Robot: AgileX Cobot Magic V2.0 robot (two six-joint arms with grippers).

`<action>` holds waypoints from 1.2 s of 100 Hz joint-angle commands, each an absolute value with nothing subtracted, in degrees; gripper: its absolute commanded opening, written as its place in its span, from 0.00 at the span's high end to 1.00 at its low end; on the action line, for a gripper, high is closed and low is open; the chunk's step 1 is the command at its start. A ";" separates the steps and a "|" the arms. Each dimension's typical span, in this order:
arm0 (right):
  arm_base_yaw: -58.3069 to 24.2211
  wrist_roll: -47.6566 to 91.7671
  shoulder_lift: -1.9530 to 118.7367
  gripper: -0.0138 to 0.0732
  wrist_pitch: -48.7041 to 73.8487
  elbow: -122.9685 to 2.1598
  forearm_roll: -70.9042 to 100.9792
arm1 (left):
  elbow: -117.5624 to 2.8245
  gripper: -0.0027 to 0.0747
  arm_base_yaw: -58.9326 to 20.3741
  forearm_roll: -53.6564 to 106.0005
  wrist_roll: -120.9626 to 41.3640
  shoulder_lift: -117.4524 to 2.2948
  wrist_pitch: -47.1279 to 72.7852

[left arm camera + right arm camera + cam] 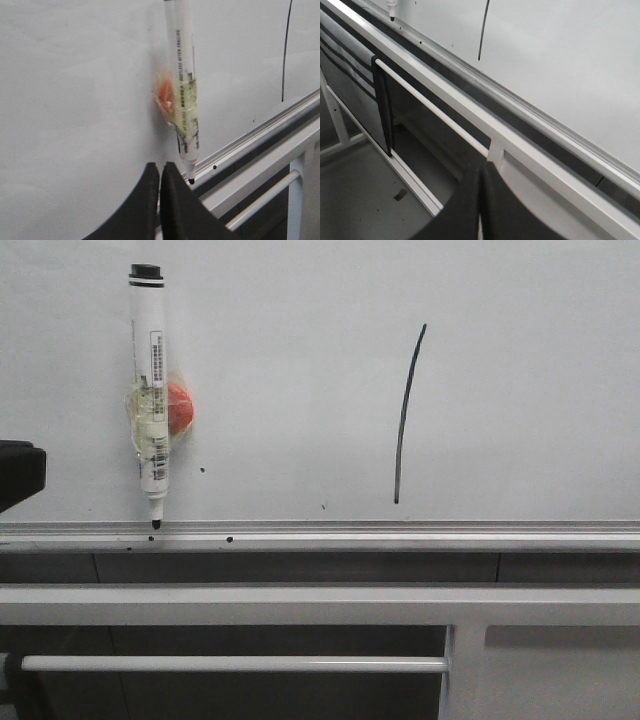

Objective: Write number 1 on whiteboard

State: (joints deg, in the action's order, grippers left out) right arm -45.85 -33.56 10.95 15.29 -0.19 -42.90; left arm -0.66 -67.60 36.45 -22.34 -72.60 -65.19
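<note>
The number 1 (406, 415) is on the whiteboard (520, 360): one thin black stroke, long axis near vertical, bowed slightly, its top leaning toward 1 o'clock and its foot ending just above the silver rail (400, 532). Stroke reads as complete; judgement: the writing step is done. At 9 o'clock from it, well apart, the marker (150, 390) stands upright against the board, uncapped tip down at the rail, an orange-red lump (181, 408) taped at mid-barrel. In the left wrist view the left claw (160, 186) has its fingers together, holding nothing, just beside the marker tip and nearer to it than the other arm. The right claw (481, 200) is likewise closed and empty, low by the white frame bars (470, 107), beyond the stroke's foot.
</note>
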 commanded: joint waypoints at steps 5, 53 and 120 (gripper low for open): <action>-45.96 -33.71 11.42 0.91 11.76 -1.64 -43.90 | -1.11 0.99 -67.50 33.18 -22.32 -71.73 -79.30; -45.96 -33.71 11.42 0.91 11.87 -1.64 -43.90 | -0.43 0.99 -67.50 33.16 -21.84 -72.15 -79.29; -45.96 -33.71 11.42 0.91 12.06 -1.64 -43.90 | 0.69 0.99 -37.78 30.14 -24.47 -27.52 -44.60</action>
State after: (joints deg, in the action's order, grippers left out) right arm -45.85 -33.56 10.95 15.07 -0.19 -42.90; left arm 0.20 -42.41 32.16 -24.35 -34.38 -49.56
